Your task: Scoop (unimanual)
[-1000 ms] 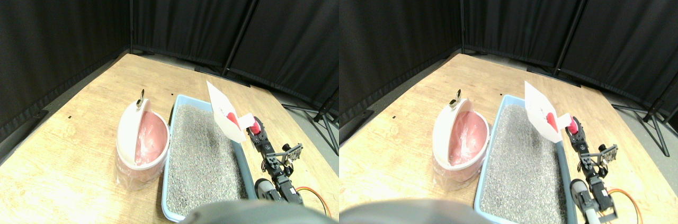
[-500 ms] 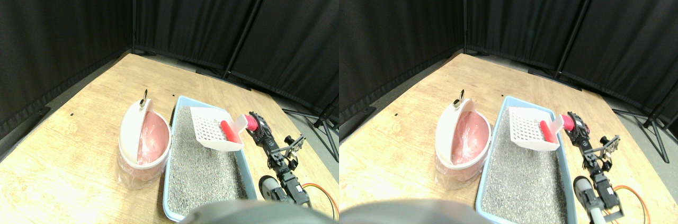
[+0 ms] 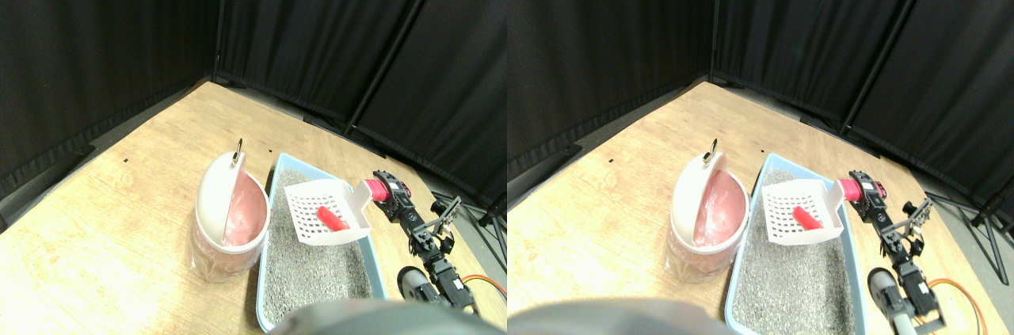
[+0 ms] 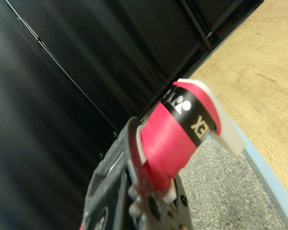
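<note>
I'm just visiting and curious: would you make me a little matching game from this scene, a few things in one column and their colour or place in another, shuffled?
Things:
1. slotted scoop
2. litter tray
3. bin
4. small red piece

Descriptions:
A. light blue, filled with grey granules
B. lying inside the scoop
C. white, held above the tray by the claw on its red-wrapped handle
D. white rim with a pink liner, beside the tray

Pairs: 1-C, 2-A, 3-D, 4-B
</note>
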